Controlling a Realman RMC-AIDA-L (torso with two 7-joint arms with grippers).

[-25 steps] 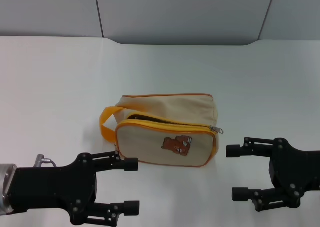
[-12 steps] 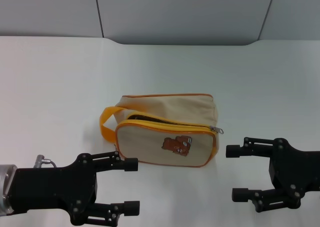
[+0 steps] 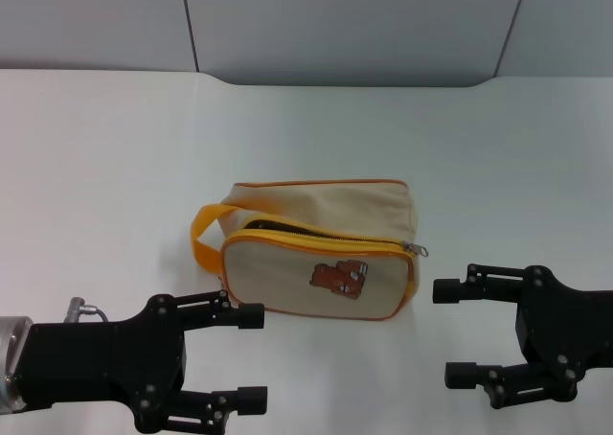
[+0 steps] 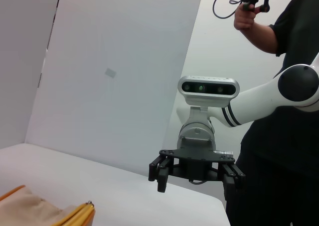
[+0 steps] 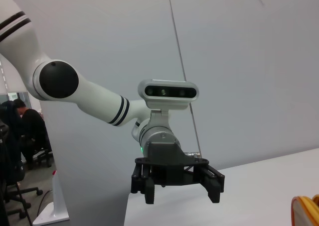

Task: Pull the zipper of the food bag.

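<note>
The beige food bag [image 3: 321, 248] with orange piping, an orange loop handle [image 3: 205, 234] and a brown bear picture lies on the white table. Its orange zipper [image 3: 321, 234] runs along the top edge, gaping at the handle end, with the silver pull tab [image 3: 417, 249] at the bag's right end. My left gripper [image 3: 251, 356] is open near the front edge, below the bag's left end. My right gripper [image 3: 448, 331] is open, to the right of the bag and below the pull tab. The left wrist view shows the bag's corner [image 4: 47, 211] and the right gripper [image 4: 197, 173]. The right wrist view shows the left gripper [image 5: 177, 181].
The white table [image 3: 115, 157] stretches around the bag, with grey wall panels [image 3: 345, 23] behind. A person in black [image 4: 284, 111] stands beyond the right arm in the left wrist view.
</note>
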